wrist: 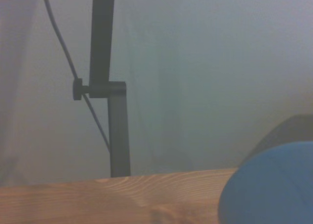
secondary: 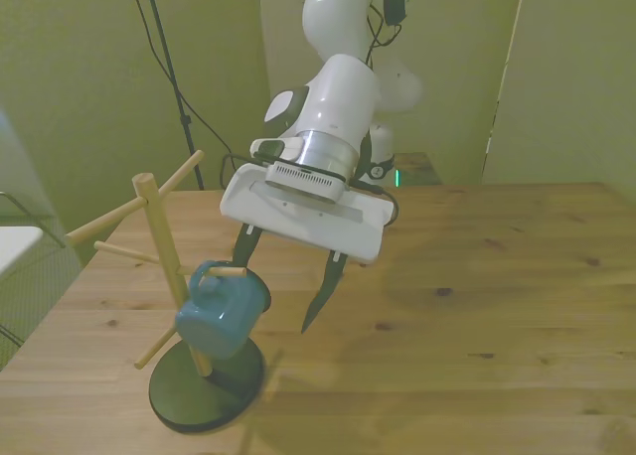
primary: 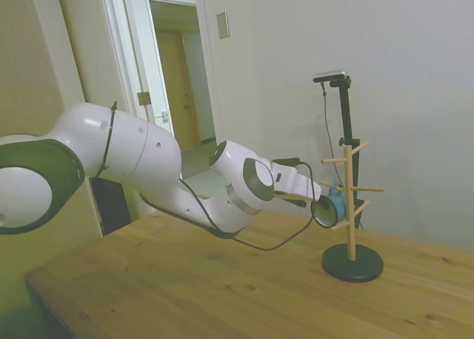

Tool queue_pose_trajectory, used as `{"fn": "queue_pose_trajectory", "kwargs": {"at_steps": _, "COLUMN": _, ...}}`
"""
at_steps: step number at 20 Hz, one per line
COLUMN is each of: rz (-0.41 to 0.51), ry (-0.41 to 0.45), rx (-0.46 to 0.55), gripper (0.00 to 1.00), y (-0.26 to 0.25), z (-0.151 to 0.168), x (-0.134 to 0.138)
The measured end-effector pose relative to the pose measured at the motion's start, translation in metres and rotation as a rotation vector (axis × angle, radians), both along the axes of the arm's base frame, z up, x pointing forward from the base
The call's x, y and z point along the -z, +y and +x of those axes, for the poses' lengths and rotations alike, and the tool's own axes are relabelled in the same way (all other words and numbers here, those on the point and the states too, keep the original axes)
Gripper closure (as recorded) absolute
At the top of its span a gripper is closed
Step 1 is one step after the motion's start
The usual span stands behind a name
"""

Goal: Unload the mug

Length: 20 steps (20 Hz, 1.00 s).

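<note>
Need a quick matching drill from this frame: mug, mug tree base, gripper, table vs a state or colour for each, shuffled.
Things:
1. mug
2. mug tree base
3. gripper
4. table

States or colours:
A. open, fingers spread
B. black round disc
C. hangs by its handle on a peg
D. light knotty wood

Pairs: 1-C, 2-B, 3-A, 4-D

White arm (secondary: 338, 97) reaches low, jaws spread wide apart.
</note>
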<state>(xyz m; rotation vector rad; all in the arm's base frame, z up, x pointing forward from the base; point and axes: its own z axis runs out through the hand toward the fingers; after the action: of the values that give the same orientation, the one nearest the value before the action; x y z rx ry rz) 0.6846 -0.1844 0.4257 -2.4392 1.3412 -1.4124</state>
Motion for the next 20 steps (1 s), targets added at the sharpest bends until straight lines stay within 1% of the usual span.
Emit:
{"fn": "queue_pose_trajectory", "kwargs": {"at_steps": 1, "rz": -0.001, "ry": -0.001, "rx": 0.005, "gripper": 0.0, "y": -0.0029, "z": 0.0028, "x": 0.0014}}
{"fn": "queue_pose_trajectory", "kwargs": {"at_steps": 2, "rz": -0.001, "ry": -0.001, "rx": 0.007, "gripper": 1.0, "y": -0.0053, "z": 0.005, "x": 0.0032}}
{"fn": "queue_pose_trajectory", "kwargs": {"at_steps": 20, "rz": 0.0, "ry": -0.006, "rx": 0.003, "gripper": 1.0, "y": -0.0058, "z": 0.0086, "x": 0.0058}}
